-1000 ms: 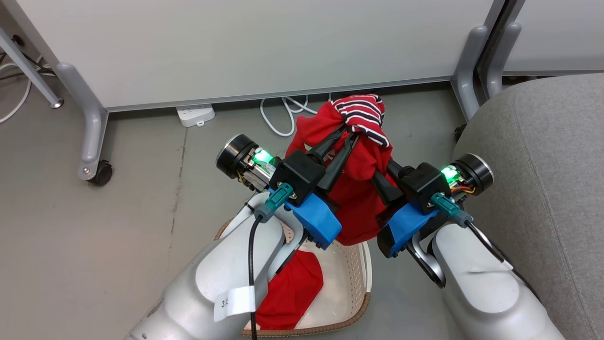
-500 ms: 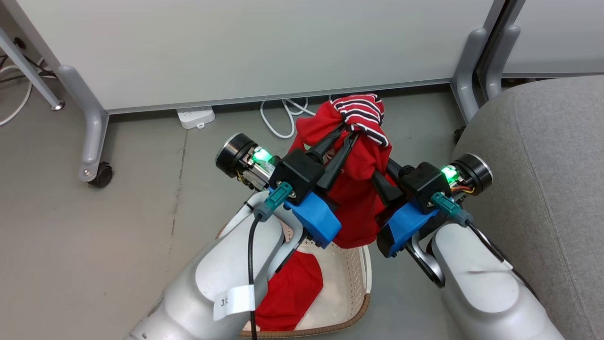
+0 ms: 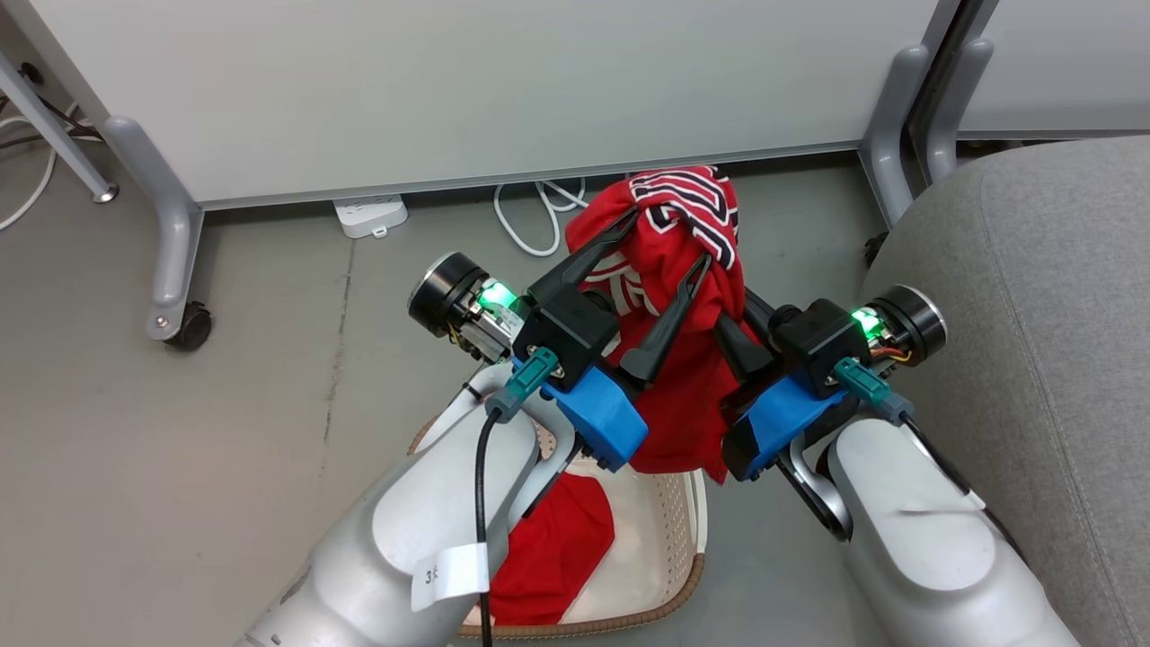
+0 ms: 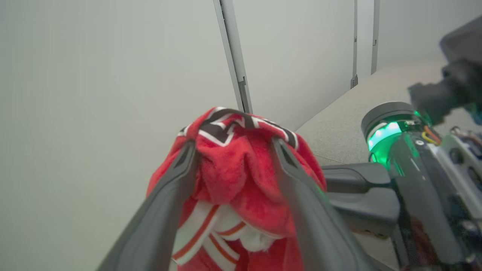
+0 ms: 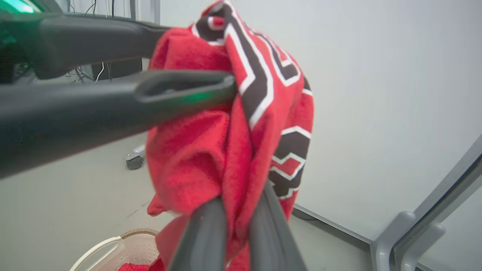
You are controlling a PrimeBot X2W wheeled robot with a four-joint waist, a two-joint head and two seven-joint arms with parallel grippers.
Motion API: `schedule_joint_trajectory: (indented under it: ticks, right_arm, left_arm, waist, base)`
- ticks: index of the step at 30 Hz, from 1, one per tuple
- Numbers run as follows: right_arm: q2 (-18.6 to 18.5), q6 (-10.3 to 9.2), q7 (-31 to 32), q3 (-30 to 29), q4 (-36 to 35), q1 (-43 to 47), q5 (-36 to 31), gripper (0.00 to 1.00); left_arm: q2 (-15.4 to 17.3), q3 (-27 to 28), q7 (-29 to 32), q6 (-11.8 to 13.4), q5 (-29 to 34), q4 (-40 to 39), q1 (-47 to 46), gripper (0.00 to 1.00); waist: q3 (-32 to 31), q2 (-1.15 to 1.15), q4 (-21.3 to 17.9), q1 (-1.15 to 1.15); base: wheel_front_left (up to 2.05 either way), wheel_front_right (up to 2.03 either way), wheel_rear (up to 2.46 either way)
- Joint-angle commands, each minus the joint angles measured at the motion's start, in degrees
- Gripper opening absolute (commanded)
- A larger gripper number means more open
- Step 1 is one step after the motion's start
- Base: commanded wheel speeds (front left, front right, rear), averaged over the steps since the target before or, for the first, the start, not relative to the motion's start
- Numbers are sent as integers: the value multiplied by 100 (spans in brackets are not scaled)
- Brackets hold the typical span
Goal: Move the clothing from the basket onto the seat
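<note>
The jersey [image 3: 676, 270] hangs mid-frame above the basket [image 3: 667, 611], clamped in the right gripper [image 5: 241, 199]. The left gripper [image 3: 667, 238] has its fingers apart around the bunched top, probably so one arm can swing it to the grey seat [image 3: 1033, 314] at right.

An office-like test space is suggested: white partition panels [image 3: 449, 90] are carried on grey legs [image 3: 175, 234] with a castor [image 3: 191, 326], a power strip [image 3: 369, 216] and loose white cables [image 3: 526, 220] are left on the bare grey floor [image 3: 225, 449], and a grey upholstered seat [image 3: 1051, 296] is placed alongside.
</note>
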Motion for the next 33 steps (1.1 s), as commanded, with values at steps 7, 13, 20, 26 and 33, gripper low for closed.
schedule_joint_trajectory:
  ticks: [7,13,20,26,33]
  right_arm:
    - [-37,1,-21,-197,-118,-6,55,0]
    - [-103,1,-21,-572,-307,10,93,0]
    - [-202,1,-21,-1085,-621,45,133,0]
    - [-241,1,-21,-1506,-933,152,148,0]
    - [-169,1,-20,-2025,-1291,353,188,0]
  left_arm:
    - [43,66,-16,42,104,-57,22,100]
    - [100,57,-16,45,176,-165,92,100]
    - [149,42,-16,54,254,-198,127,100]
    - [156,-53,-16,-12,323,-229,142,100]
    - [173,-198,-16,-91,420,-297,136,100]
  waist:
    - [103,0,-119,0]
    - [275,0,-386,0]
    - [525,0,-858,0]
    - [713,0,-1340,0]
    - [875,0,-1895,0]
  base:
    - [0,0,0]
    - [0,0,0]
    - [0,0,0]
    - [0,0,0]
    - [0,0,0]
